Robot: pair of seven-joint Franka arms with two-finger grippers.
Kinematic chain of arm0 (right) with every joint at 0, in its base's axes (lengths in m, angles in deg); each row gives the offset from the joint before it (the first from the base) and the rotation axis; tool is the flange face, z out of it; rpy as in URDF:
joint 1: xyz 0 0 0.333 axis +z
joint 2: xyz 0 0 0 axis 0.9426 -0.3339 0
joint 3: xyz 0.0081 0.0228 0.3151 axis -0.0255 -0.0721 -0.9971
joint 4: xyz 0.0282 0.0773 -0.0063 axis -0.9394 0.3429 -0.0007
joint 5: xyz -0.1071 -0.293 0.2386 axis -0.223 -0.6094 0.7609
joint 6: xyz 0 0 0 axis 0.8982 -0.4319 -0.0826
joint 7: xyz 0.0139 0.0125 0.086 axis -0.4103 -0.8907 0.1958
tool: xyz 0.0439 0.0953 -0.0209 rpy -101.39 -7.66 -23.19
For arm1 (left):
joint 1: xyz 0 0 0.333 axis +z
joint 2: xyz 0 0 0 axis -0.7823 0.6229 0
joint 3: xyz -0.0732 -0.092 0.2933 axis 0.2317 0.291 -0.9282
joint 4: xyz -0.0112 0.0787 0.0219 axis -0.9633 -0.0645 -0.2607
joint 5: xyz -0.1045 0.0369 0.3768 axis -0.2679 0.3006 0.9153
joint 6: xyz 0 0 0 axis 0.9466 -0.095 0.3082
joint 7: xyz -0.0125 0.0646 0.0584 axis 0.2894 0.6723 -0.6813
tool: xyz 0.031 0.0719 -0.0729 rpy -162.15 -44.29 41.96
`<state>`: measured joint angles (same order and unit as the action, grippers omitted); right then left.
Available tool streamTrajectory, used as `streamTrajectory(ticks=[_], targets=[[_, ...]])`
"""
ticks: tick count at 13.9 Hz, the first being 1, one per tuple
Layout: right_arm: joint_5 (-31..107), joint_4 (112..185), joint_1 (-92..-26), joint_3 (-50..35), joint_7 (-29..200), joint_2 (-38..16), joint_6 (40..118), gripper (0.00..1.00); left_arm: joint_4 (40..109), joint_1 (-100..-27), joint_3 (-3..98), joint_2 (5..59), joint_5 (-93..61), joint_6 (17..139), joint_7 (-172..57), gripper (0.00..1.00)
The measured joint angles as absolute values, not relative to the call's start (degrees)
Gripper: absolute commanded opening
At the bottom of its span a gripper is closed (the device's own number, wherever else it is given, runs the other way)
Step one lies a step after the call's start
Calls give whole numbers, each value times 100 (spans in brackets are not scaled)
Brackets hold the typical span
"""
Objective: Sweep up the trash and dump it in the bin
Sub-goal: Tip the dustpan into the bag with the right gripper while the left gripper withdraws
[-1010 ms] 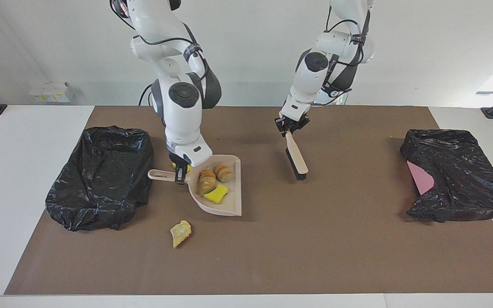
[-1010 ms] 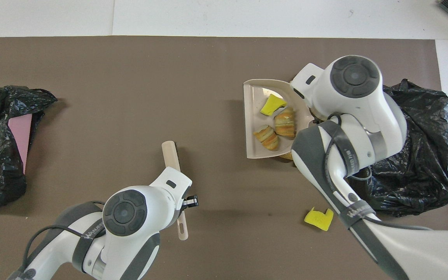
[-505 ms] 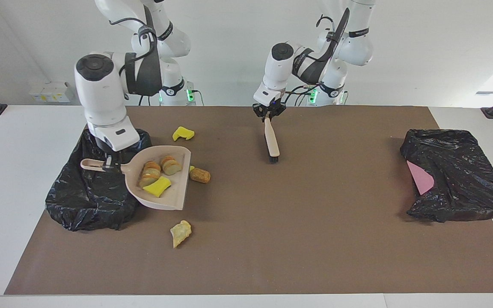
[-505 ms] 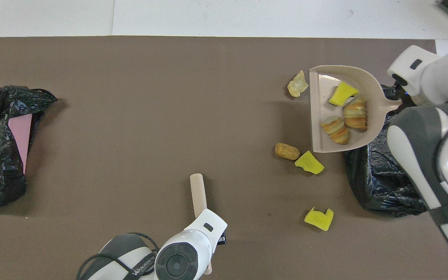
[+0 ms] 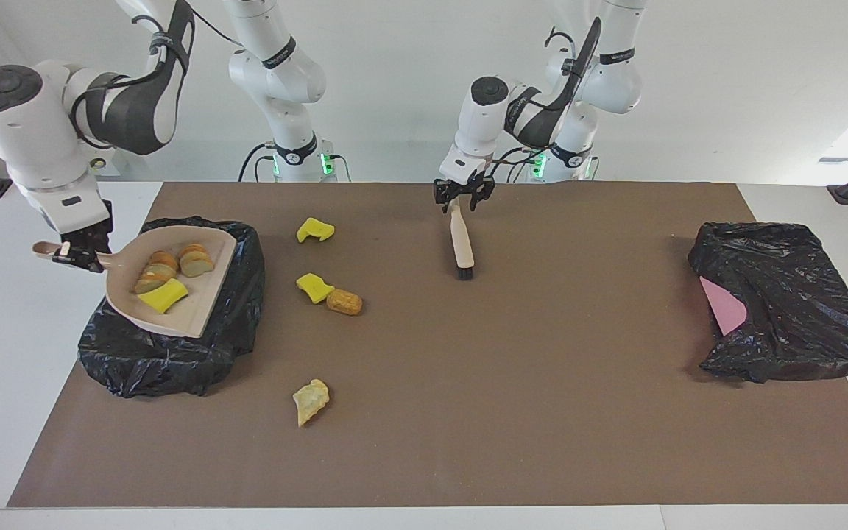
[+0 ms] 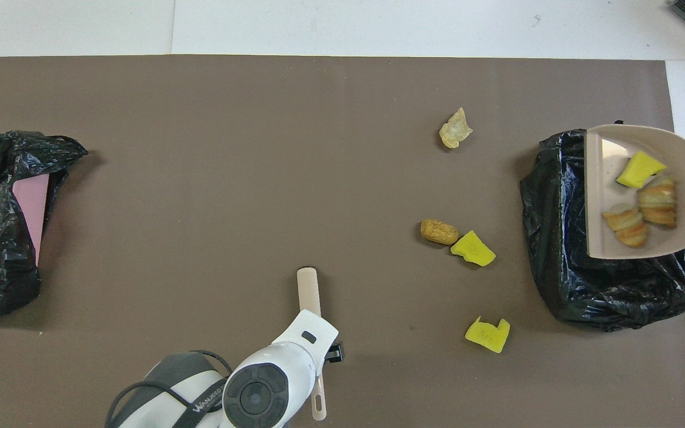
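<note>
Gripping the dustpan (image 5: 166,283) handle, right gripper (image 5: 79,254) leaves overhead view; left gripper's (image 5: 459,196) jaws' state unclear.

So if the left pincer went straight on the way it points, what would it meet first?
Probably the hand brush: the left pincer points down over its handle end. Whether it touches the handle already is unclear.

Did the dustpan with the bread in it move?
Yes. The right gripper has carried the dustpan off the brown mat toward the right arm's end, and it now hangs over the black bin bag.
</note>
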<state>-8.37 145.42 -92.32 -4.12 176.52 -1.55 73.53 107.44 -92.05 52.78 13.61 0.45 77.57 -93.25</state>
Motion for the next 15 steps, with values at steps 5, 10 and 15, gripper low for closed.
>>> streamTrajectory(ticks=[5, 10, 15], targets=[[-2081, 15517, -9142, -465, 17437, 334, 8107, 0, 10275, -7891, 5226, 1485, 428, 7757, -8222, 100], [-3539, 16672, -8475, -506, 15855, 1212, 8225, 0, 9629, -6693, 5206, 1908, 431, 7703, -6754, 100], [-4444, 17419, -8178, -511, 15074, 1861, 8189, 0, 8357, -6164, 5201, 2229, 432, 6537, -5986, 100]])
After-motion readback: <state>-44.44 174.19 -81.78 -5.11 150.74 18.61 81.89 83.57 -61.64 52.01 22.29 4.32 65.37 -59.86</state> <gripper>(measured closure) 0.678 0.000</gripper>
